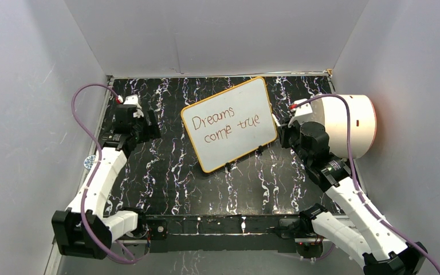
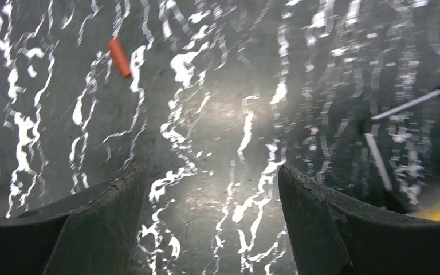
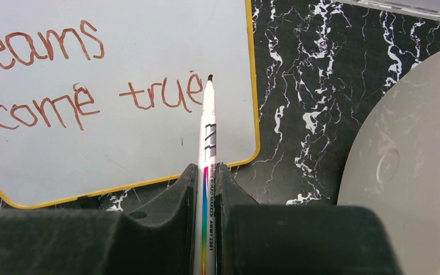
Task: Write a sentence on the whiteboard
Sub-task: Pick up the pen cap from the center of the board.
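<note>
The whiteboard (image 1: 229,123) lies tilted on the black marbled table, its orange-yellow rim showing, with "Dreams come true" written on it in red-brown. My right gripper (image 1: 281,130) sits at the board's right edge, shut on a white whiteboard marker (image 3: 208,126). The marker's tip stands just past the final "e" of "true" on the whiteboard (image 3: 120,143). My left gripper (image 1: 143,123) is left of the board and open; its fingers (image 2: 109,217) stand wide apart over bare table. A small red cap (image 2: 120,57) lies on the table ahead of them.
A big white cylinder (image 1: 355,123) stands at the table's right edge, close behind my right arm, and fills the right side of the right wrist view (image 3: 412,172). A small blue-rimmed white disc (image 1: 90,161) lies by the left wall. Grey walls enclose the table.
</note>
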You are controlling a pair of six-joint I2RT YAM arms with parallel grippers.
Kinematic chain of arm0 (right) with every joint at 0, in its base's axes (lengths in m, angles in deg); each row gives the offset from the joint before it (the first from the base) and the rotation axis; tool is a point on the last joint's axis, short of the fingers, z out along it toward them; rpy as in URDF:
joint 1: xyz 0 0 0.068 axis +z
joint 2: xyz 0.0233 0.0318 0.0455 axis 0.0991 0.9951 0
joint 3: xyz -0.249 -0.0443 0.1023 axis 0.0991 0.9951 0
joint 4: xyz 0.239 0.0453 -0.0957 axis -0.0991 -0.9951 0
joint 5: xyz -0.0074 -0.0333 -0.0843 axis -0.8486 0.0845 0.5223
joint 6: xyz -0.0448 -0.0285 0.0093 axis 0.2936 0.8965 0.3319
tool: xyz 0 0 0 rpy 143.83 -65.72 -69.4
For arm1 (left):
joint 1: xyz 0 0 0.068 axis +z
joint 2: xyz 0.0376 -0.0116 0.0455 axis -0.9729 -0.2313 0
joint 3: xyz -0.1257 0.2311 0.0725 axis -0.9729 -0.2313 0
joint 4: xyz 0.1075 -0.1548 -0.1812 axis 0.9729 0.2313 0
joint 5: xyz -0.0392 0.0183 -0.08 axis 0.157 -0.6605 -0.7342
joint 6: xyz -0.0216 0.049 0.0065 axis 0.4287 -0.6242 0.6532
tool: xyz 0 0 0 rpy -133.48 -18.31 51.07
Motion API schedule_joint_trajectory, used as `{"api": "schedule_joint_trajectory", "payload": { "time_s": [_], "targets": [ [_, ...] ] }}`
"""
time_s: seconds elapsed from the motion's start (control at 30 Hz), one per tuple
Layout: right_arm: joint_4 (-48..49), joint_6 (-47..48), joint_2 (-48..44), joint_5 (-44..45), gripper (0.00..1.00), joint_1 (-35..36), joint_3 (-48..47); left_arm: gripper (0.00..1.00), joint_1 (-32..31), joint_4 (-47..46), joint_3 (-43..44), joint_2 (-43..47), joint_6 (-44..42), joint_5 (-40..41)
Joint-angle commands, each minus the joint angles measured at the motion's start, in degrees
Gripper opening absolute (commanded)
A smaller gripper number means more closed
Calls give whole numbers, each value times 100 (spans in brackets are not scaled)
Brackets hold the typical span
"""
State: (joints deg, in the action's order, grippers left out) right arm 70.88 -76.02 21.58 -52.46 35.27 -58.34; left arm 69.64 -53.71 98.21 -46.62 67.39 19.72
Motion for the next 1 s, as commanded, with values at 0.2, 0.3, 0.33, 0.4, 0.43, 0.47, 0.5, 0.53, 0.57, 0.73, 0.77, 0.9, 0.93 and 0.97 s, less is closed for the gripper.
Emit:
{"api": "schedule_joint_trajectory", "payload": {
  "time_s": [0.2, 0.3, 0.33, 0.4, 0.43, 0.47, 0.5, 0.53, 0.57, 0.73, 0.77, 0.9, 0.93, 0.97],
  "targets": [
    [212, -98, -265, -132, 0, -39, 118, 68, 546, 156, 349, -1642, 317, 1063],
    [202, -106, -292, -158, 0, -33, 122, 61, 661, 221, 762, -2275, 368, 1151],
    [191, -107, -309, -166, 0, -32, 122, 58, 686, 239, 887, -2464, 398, 1187],
    [207, -115, -338, -157, 0, -36, 135, 54, 843, 236, 1071, -2774, 433, 1242],
    [214, -116, -337, -149, 0, -34, 144, 52, 917, 216, 1149, -2913, 435, 1256],
    [215, -117, -315, -141, 0, -40, 148, 51, 959, 207, 1228, -3058, 413, 1300],
    [213, -123, -291, -132, 0, -40, 141, 50, 987, 207, 1301, -3194, 382, 1353],
    [201, -124, -250, -131, 0, -33, 140, 49, 998, 218, 1358, -3308, 365, 1397],
    [212, -132, -230, -130, 0, -32, 146, 48, 1012, 216, 1408, -3414, 351, 1410],
    [238, -133, -228, -142, 0, -35, 166, 42, 1056, 212, 1608, -3823, 261, 1527],
    [233, -133, -228, -137, 0, -32, 166, 41, 1063, 209, 1638, -3890, 247, 1556],
    [231, -124, -210, -121, 0, -33, 159, 36, 1072, 172, 1812, -4209, 238, 1447],
    [233, -124, -210, -116, 0, -39, 158, 35, 1074, 173, 1864, -4287, 242, 1407],
    [239, -122, -207, -120, 0, -35, 157, 34, 1074, 175, 1922, -4348, 241, 1391]
  ]
}}
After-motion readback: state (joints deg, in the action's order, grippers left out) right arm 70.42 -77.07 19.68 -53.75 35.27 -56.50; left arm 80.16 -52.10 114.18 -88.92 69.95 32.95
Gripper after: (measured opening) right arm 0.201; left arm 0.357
